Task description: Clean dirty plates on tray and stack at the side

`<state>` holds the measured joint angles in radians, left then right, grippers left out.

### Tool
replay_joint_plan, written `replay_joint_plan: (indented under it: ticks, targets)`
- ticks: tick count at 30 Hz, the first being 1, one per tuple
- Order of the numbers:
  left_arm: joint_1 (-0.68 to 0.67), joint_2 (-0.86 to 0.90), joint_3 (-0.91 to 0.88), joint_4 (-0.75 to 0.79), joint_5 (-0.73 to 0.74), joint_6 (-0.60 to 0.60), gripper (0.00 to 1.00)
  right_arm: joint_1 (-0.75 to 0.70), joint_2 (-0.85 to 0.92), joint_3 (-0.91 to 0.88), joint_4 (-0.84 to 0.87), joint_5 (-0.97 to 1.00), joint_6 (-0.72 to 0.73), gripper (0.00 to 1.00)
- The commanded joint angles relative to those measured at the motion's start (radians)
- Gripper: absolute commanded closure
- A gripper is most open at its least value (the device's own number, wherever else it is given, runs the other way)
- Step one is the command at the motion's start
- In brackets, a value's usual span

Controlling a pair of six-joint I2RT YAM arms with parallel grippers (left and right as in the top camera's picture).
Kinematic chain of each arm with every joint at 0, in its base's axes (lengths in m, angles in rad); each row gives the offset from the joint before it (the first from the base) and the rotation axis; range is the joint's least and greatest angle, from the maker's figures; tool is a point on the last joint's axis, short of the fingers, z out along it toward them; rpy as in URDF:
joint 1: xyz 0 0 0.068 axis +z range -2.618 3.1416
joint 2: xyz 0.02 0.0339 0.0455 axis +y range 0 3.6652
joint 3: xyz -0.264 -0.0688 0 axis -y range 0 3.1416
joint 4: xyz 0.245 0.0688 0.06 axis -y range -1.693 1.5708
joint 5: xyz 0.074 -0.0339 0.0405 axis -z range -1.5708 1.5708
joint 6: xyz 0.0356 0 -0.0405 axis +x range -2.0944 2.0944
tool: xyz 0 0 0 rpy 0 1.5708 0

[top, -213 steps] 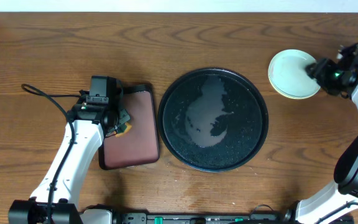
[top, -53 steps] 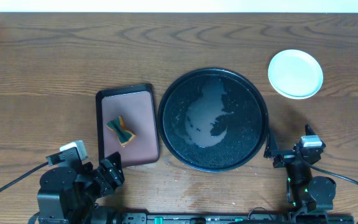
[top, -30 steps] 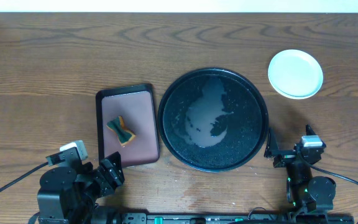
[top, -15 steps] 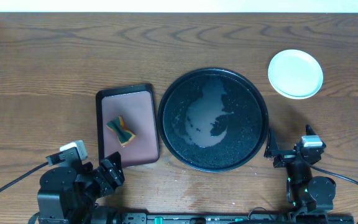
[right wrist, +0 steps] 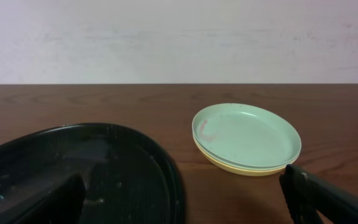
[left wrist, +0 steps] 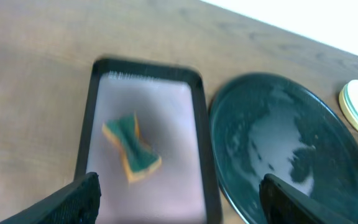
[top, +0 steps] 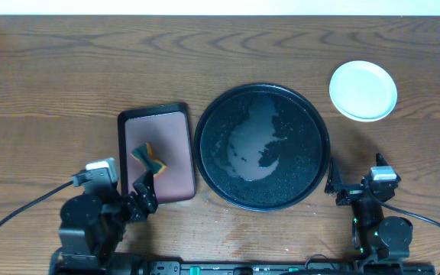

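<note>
Mint plates stacked, well beyond spread right tool, black tray nearer

The bench was brown with wavy grain. The tray was glossy black. The plates, far right, showed mint over pale yellow, with a reddish smear. A maroon, black-rimmed small tray bore a green-and-orange sponge.

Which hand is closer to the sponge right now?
Left. The left hand sits at the near edge of the maroon tray, just short of the sponge; the right hand is far off, beyond the black tray.
</note>
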<state>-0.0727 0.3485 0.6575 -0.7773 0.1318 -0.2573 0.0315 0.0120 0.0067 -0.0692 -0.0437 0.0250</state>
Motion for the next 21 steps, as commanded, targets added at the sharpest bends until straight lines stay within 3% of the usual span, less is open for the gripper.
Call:
replay_joint_plan:
  ticks: [1, 11, 21]
  targets:
    - [0.005, -0.082, -0.108, 0.125, -0.005, 0.138, 0.18, -0.011, -0.007, 0.0, -0.005, 0.013, 0.007, 0.01]
    - [0.088, -0.244, -0.398, 0.52, -0.004, 0.172, 0.18, -0.011, -0.007, 0.0, -0.005, 0.013, 0.007, 0.01]
    - [0.089, -0.348, -0.579, 0.783, -0.005, 0.235, 0.18, -0.011, -0.007, 0.0, -0.005, 0.013, 0.007, 0.01]
